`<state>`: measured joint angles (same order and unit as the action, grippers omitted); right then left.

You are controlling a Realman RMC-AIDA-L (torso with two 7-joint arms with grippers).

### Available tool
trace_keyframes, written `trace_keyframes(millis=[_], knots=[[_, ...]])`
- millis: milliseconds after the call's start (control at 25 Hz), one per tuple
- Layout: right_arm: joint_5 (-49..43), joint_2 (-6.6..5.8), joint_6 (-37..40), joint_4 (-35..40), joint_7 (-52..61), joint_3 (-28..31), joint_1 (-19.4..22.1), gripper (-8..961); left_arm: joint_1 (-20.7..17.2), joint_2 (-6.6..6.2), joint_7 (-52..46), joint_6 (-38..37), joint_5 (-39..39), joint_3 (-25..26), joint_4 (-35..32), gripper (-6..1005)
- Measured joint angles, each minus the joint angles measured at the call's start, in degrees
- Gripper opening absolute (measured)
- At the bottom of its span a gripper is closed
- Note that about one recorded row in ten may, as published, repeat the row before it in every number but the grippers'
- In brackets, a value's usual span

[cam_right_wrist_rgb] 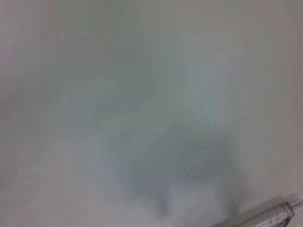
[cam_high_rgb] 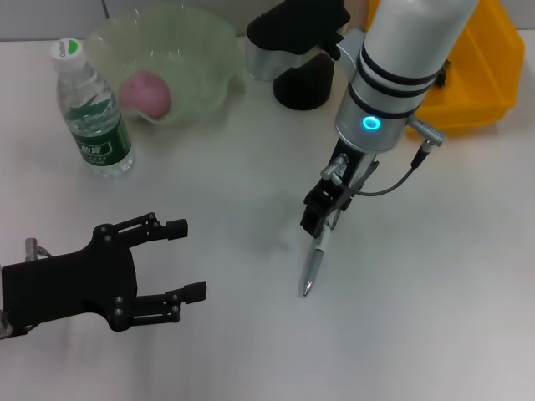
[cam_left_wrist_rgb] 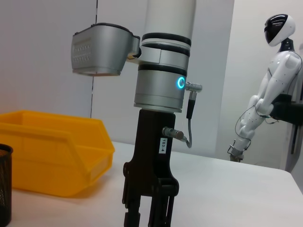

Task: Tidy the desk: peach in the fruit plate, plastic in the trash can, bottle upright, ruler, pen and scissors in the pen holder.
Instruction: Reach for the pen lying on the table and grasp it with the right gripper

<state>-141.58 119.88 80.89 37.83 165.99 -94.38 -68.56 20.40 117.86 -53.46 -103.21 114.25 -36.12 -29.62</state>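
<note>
A pale green plate with a wavy rim sits at the far left of the desk, and the pink peach lies inside it, toward its left side. Just left of the plate a clear bottle stands upright, with a white cap and a green label. Right of the plate, at the far edge, is the black mesh holder; the right arm's wrist camera housing covers its top in the head view, so what it holds cannot be told. A yellow bin stands at the far right corner; its inside is partly visible, with something black in it.

The right gripper is above the middle of the desk, pointing down, its black fingers part open over the far end of the pen. The pen is silvery and slim, its tip toward the near side; whether it touches the white surface cannot be told. The right wrist view shows only the pen's clear end against the blurred desk.

The left gripper hangs above the near left of the desk, fingers spread apart and holding nothing, well apart from the pen.
</note>
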Motion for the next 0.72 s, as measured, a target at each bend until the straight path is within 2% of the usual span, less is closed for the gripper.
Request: trace_keyframes(millis=[720], knots=[[4.5,0.00,-2.1,-7.0,3.4,-1.8,-2.2,609,0.3,0.26,1.7,-1.0,0.0,0.0,0.0,835]])
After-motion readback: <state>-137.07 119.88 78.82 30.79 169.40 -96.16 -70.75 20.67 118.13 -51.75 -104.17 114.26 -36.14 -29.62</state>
